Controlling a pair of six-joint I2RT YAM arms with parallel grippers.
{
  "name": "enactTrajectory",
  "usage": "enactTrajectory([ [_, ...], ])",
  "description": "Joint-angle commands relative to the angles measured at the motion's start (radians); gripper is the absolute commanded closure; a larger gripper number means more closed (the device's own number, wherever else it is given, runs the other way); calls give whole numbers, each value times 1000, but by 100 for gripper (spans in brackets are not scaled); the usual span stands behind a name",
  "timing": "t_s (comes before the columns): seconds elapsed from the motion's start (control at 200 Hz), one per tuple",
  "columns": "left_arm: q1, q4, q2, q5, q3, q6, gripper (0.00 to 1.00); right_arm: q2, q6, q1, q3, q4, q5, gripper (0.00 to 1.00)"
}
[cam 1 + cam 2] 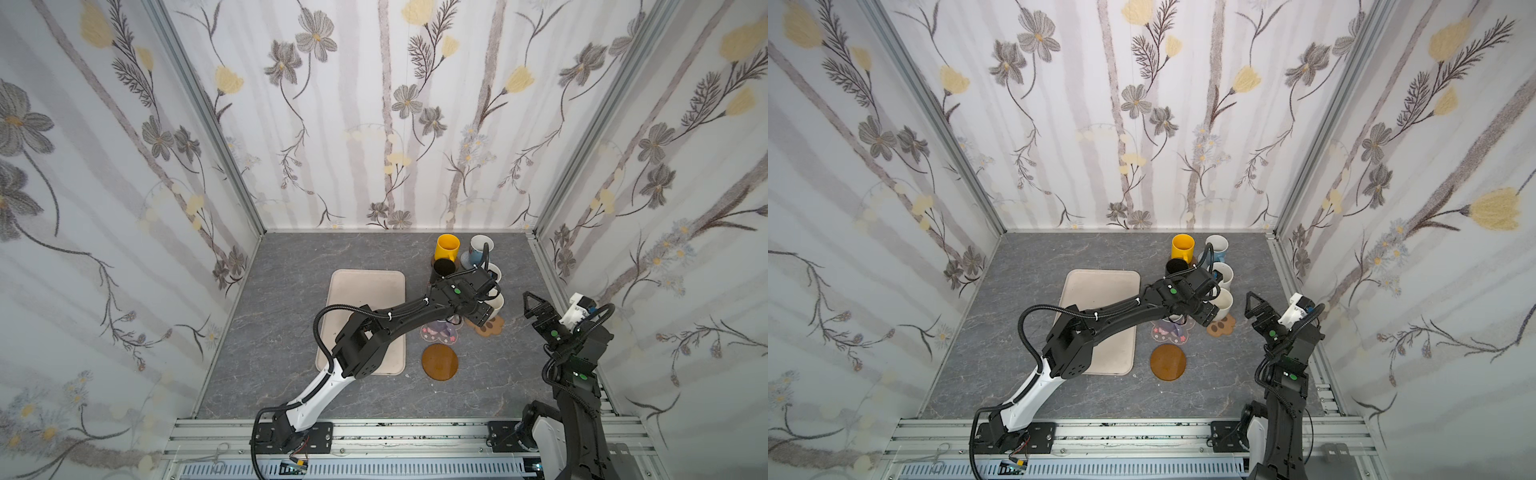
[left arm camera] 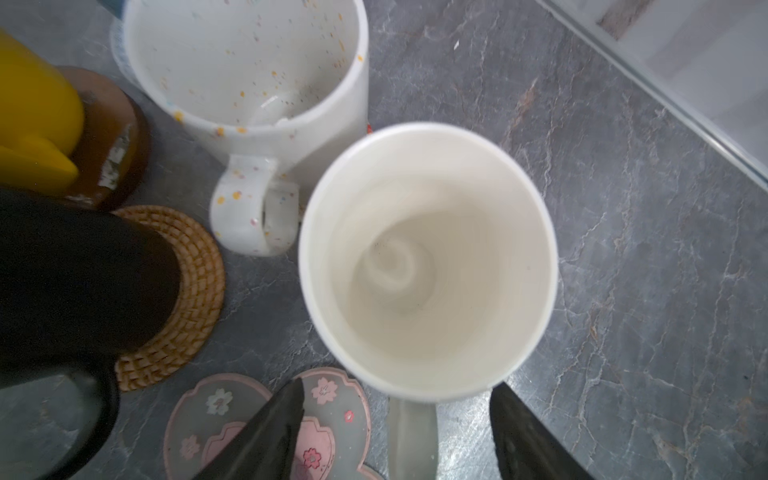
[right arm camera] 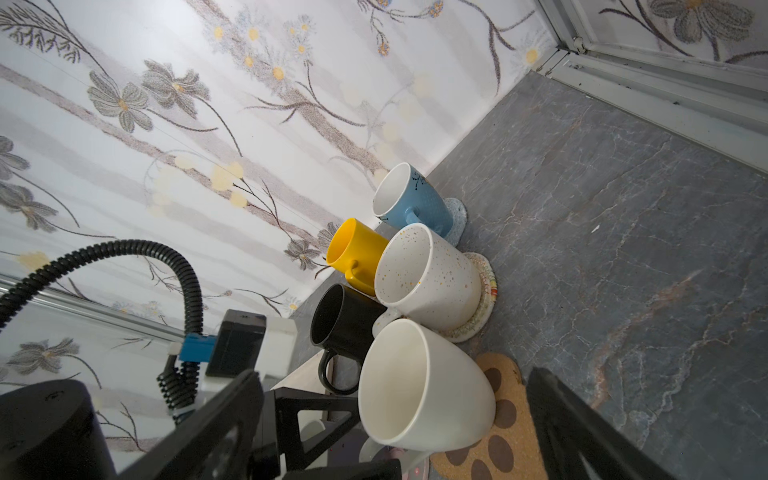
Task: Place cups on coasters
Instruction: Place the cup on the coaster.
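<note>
Left wrist view: left jaws open astride white cup (image 2: pixel 428 266) handle (image 2: pixel 411 436); right jaws open.

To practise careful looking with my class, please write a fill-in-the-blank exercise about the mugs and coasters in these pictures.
1. The yellow mug stands on a ____ disc coaster.
2. The golden woven coaster carries the ____ mug.
3. The brown disc coaster beside the tray holds ____ mug.
4. The left gripper is ____, its jaws on either side of the handle of the plain white mug.

Missing words: brown; black; no; open.
</note>
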Motion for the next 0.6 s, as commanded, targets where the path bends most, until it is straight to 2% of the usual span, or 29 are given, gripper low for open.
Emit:
enactTrajectory([
  [0.0,5,22,-49,-58,22,-10,18,-12,-22,6,21,25,-13,0],
  [0.11,19,20,-99,-53,24,-28,8,-5,-45,56,55,0,-3,0],
  [0.185,38,20,-141,-31,11,-47,0,-8,-106,145,110,-88,82,0],
  [0.37,102,22,-280,-20,-104,-98,0,-14,-195,334,205,-177,214,0],
  [0.595,183,34,-499,-85,-345,-151,1,78,-261,537,334,-264,298,0],
])
